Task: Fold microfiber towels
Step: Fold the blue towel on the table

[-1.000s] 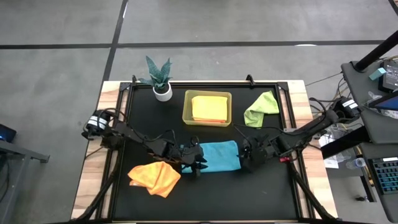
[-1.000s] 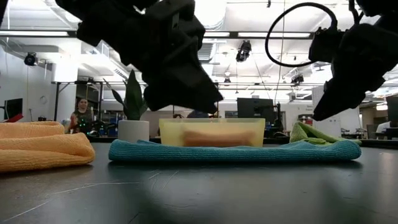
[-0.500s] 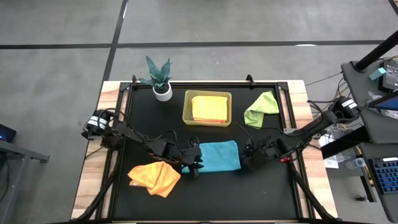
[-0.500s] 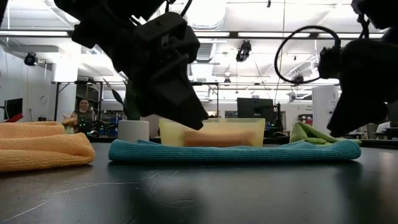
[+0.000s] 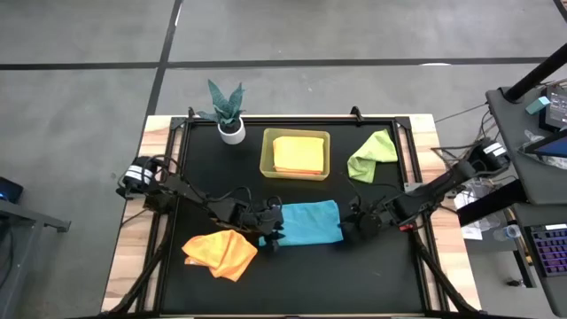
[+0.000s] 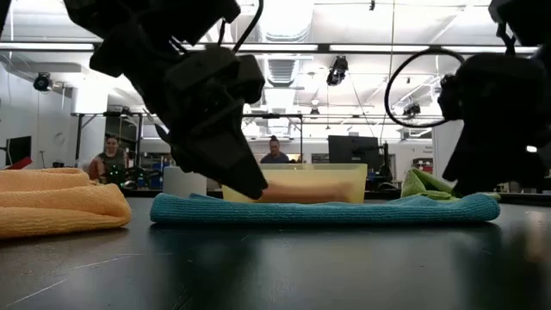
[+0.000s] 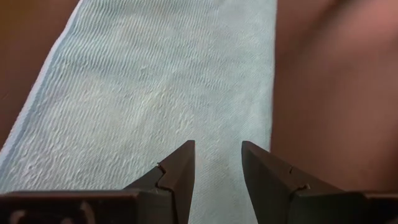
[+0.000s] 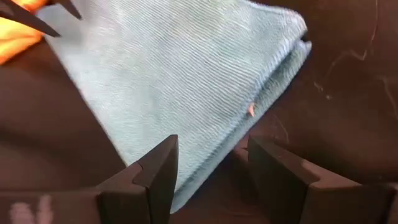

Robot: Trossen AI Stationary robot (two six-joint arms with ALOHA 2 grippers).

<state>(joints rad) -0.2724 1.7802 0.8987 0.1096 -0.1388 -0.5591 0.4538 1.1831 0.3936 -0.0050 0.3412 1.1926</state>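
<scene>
Here the teal towel (image 5: 310, 222) lies flat and folded near the front middle of the black desk (image 5: 195, 177), a long low band in the low view, with one robot hand at each of its short ends.

The left hand (image 5: 273, 236) sits at the towel's left edge, low over the cloth. Its wrist view shows its two dark fingers (image 7: 177, 171) parted with a clear gap, the ribbed teal fabric showing between and beyond them; nothing is pinched.

The right hand (image 5: 356, 221) is at the towel's right edge. In its wrist view the fingers (image 8: 158, 168) stand apart too, straddling the folded corner of the towel, whose layered edge runs past them onto bare desk. It grips nothing either, though whether the tips touch the cloth I cannot tell.

An orange towel (image 5: 220, 252) lies crumpled at the front left, just beside the left hand. The lime green towel (image 5: 372, 156) is bunched at the back right, well apart from both hands. The translucent yellow bin (image 5: 296, 154) stands at the back middle and holds a folded yellow-orange towel (image 5: 299, 152); a thin pinkish edge shows at its front, too small to be sure of. A small potted plant (image 5: 228, 110) stands at the back left corner. In the low view, people (image 6: 110, 158) show far off in the room behind.
</scene>
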